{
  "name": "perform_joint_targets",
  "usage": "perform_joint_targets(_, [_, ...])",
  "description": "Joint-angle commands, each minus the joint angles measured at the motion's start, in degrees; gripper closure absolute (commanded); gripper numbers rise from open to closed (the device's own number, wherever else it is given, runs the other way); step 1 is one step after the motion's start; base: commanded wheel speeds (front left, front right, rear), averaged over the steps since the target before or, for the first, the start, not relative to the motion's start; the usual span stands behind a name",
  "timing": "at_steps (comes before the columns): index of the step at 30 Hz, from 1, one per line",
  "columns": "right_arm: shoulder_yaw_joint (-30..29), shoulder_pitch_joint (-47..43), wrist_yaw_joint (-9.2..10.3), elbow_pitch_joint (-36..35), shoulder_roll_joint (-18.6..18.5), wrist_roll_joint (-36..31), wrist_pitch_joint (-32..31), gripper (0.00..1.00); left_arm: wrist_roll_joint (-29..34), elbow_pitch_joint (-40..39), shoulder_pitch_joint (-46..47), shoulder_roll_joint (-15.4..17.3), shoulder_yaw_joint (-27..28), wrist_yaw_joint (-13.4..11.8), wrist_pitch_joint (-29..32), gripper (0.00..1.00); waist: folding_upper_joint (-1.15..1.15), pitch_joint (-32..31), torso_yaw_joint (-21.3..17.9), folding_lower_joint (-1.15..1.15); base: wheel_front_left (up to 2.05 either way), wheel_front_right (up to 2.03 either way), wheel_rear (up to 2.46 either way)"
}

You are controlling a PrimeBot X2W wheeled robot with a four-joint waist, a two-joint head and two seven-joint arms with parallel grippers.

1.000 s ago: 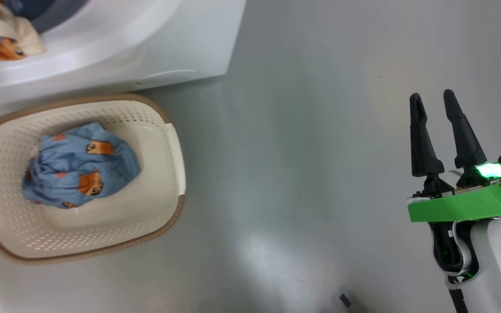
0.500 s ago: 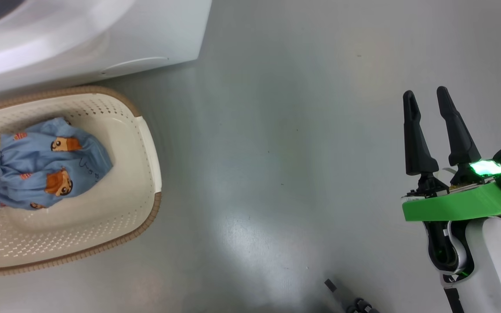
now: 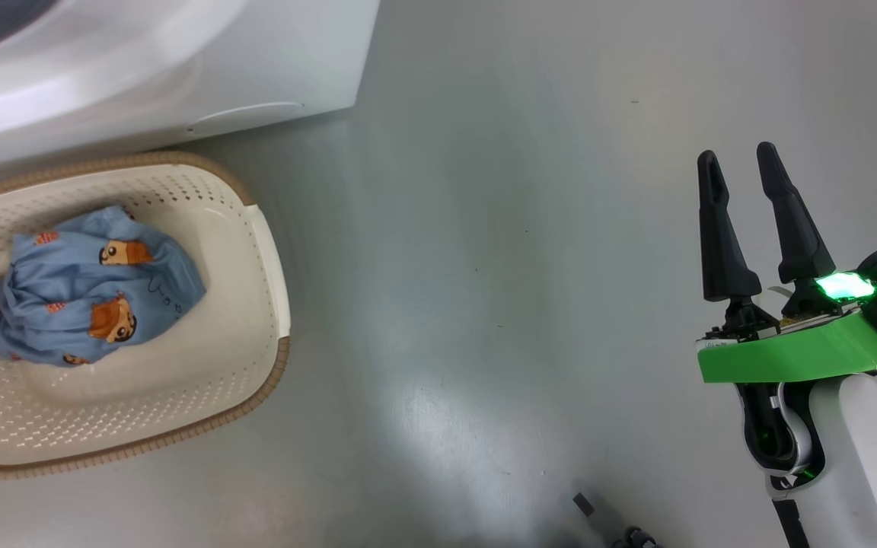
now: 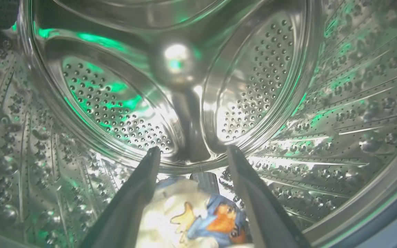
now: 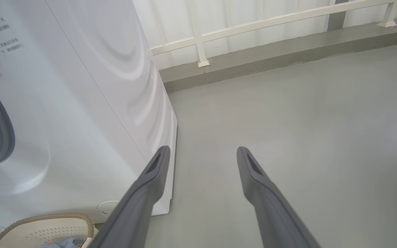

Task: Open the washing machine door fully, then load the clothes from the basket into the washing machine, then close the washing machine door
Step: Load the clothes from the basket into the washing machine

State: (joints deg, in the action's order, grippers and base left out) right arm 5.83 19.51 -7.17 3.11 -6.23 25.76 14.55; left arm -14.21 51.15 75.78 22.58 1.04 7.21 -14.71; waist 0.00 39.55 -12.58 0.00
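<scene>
One grey floor [image 3: 499, 190] bears basket [image 3: 275, 259] beside washing machine [image 3: 180, 68].

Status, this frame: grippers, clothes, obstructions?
Left gripper open inside the drum, cream piece lying between its fingers. Right gripper open, empty, over floor. Blue bear-print piece in the basket. No obstruction seen.

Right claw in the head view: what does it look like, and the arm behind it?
The right claw has two long, black, tapered fingers on a bright green plate with a glowing green light. The forearm is glossy white.
</scene>
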Motion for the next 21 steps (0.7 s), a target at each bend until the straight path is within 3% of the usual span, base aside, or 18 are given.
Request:
perform_joint_targets(1, [1.2, -0.6, -0.32, -1.1, -0.6, 0.7, 0.4, 0.00, 0.4, -0.4, -1.1, 2.5, 0.8, 0.1, -0.3, 0.00, 0.00, -0.3, 0.2, 0.00, 0.00, 0.00, 0.00])
perform_joint_targets(10, [1.4, -0.6, -0.32, -1.0, -1.2, 0.7, 0.4, 0.00, 0.8, 0.7, -2.9, 1.6, 2.0, 0.2, -0.3, 0.00, 0.00, -1.5, 0.8, 0.00, 0.00, 0.00, 0.00])
perform_joint_targets(21, [1.1, -0.6, -0.32, -0.8, -2.0, 0.5, 0.4, 0.00, 1.3, -10.3, -13.5, -2.3, 7.6, 0.3, -0.3, 0.00, 0.00, -5.1, 1.7, 0.00, 0.00, 0.00, 0.00])
